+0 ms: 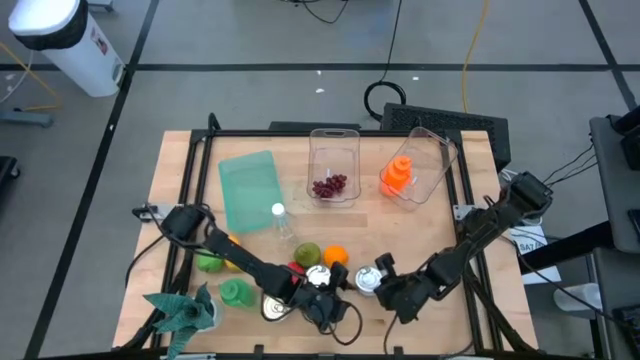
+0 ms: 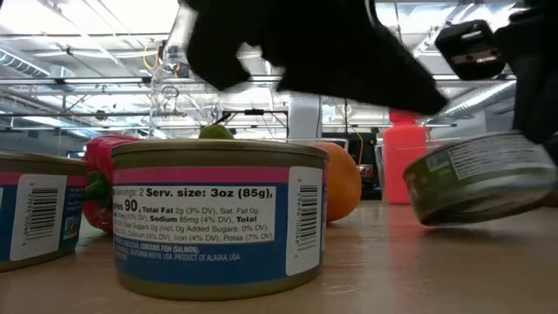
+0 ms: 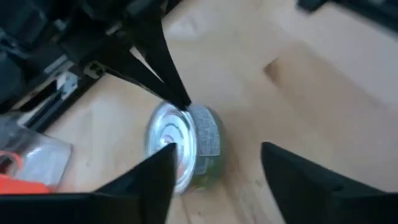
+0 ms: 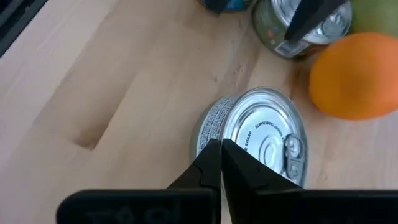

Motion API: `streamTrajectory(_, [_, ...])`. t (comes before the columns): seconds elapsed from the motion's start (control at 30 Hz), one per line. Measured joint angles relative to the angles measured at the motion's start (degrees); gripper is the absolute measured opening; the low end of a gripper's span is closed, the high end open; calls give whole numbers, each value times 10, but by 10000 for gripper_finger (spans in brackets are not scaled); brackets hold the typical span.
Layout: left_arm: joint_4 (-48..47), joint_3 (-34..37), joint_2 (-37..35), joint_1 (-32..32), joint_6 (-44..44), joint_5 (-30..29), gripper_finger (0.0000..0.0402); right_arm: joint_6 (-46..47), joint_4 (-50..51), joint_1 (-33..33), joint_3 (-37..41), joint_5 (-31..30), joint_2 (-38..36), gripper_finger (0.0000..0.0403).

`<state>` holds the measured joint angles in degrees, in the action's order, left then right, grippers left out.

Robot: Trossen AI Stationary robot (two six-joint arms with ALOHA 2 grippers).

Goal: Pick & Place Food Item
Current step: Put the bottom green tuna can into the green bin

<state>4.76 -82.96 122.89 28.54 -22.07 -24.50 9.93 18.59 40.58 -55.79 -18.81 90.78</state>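
Green-labelled can point(image 1: 366, 279) lies tilted on the wooden table point(image 1: 180, 170) near its front edge, just right of the orange point(image 1: 336, 256). The right gripper point(image 4: 221, 163) has its fingers pinched together over the can's rim, touching the lid. The left gripper point(image 1: 318, 297), fingers spread and empty, sits beside the same green-labelled can. Behind stand two clear containers point(image 1: 333, 163)
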Motion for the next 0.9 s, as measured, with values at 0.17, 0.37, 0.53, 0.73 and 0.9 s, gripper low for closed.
streamTrajectory(0.17, [39,-1,35,-16,1,-20,335,18,0,-24,7,11,0,0])
streamTrajectory(0.37, [46,-2,37,-29,19,-45,392,37,-9,-56,7,47,-1,0])
streamTrajectory(0.53, [44,-1,36,-36,19,-42,393,52,-13,-79,7,81,-11,0])
streamTrajectory(0.73, [42,-1,36,-35,16,-41,388,59,-21,-87,7,88,-54,0])
streamTrajectory(0.9, [42,0,36,-41,25,-41,388,60,-44,-90,7,86,-82,0])
